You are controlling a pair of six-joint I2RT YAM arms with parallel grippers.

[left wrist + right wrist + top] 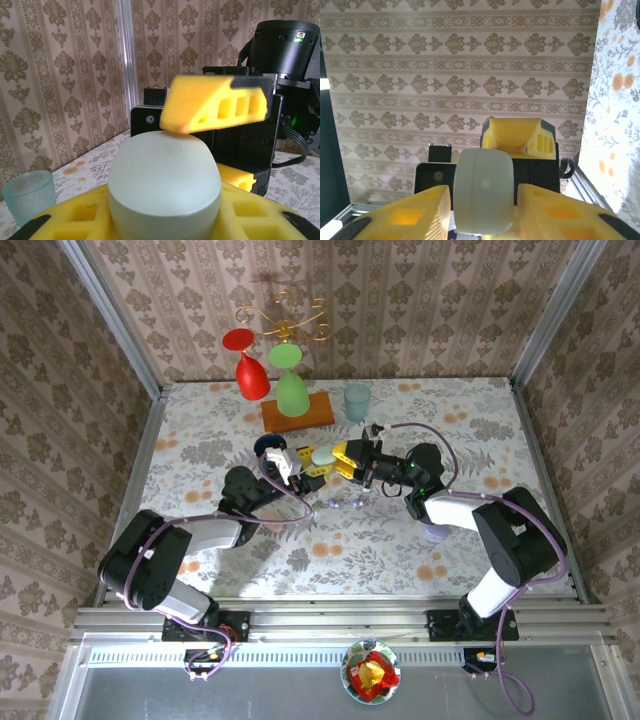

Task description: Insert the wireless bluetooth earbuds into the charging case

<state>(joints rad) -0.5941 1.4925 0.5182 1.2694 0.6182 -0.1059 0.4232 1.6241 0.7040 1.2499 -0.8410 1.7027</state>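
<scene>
Gently now: left gripper (300, 464) pinches the case (322, 455); right gripper (346, 458), at its 3 o'clock, straddles it, grip unclear; best open it without twisting.

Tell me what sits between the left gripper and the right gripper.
The pale green charging case sits between the left gripper and the right gripper. The top view shows this, and both wrist views show the case close up.

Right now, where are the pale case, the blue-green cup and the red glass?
pale case (165, 185): left wrist view, its rounded front.
blue-green cup (357, 402): top view, its side.
red glass (252, 378): top view, its bowl.
</scene>
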